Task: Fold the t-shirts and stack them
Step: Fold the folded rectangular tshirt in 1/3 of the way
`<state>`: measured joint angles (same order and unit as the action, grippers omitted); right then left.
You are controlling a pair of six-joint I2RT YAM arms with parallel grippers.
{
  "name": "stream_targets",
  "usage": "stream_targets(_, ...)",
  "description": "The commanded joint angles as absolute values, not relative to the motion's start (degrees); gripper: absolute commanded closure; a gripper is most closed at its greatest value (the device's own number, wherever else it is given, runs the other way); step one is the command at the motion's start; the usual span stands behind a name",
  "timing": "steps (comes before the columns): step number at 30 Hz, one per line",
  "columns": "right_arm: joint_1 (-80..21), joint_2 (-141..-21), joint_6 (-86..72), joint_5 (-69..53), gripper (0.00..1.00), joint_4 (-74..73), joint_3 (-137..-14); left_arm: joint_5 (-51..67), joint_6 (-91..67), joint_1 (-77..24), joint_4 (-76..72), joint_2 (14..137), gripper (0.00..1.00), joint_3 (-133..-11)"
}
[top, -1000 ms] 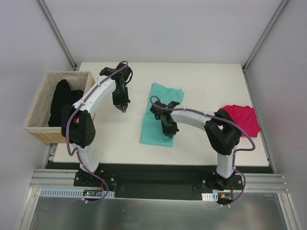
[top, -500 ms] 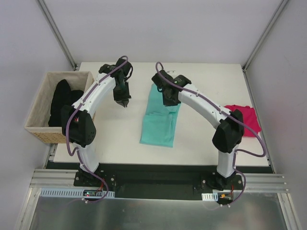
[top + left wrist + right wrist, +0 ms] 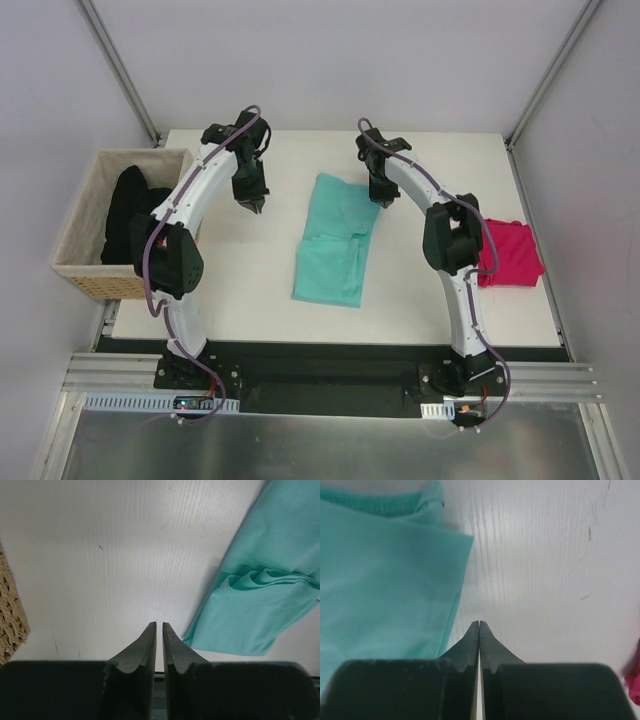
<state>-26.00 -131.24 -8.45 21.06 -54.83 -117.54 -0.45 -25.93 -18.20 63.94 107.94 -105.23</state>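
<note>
At the far left a woven basket point(image 3: 88, 282) holds dark cloth point(image 3: 130, 215), which neither arm is touching. The left hand point(image 3: 254, 207) hangs over bare tabletop point(image 3: 230, 290) just left of the teal t-shirt point(image 3: 333, 255). Its fingers are drawn almost together with only a sliver between them, holding nothing, and it has drifted slightly farther away than a second ago. The larger change is on the other arm. A second ago the right hand point(image 3: 384, 200) was down on the near half of the teal cloth, then swept to its far end. Now it sits just off that end's right edge over bare tabletop, its fingers pressed together and empty. That suggests a fold pass is finished and the cloth let go. The teal t-shirt lies mid-tabletop as a long narrow strip. Its long axis runs far to near, with the far end leaning a little right and the near end a little left. Which end carries the collar I cannot tell. The pink t-shirt point(image 3: 508, 255) lies bunched at the right edge, well apart, so stacking is probably not yet done.
</note>
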Motion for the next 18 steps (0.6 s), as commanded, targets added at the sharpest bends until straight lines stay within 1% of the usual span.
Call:
stream_targets(1, -24.0, -134.4, -4.9, 16.4, 0.99, -56.1, -125.8, -0.1, -24.3, -17.2, 67.6, 109.9, 0.91, -110.8)
stream_targets(8, -20.9, -137.4, -6.0, 11.4, 0.99, -55.3, -127.4, -0.1, -23.7, -16.3, 69.5, 111.9, 0.91, -114.3)
stream_targets(18, -20.7, -139.2, -7.1, 4.0, 0.99, -53.4, -127.3, -0.2, -23.6, -15.5, 70.6, 113.2, 0.91, -116.7)
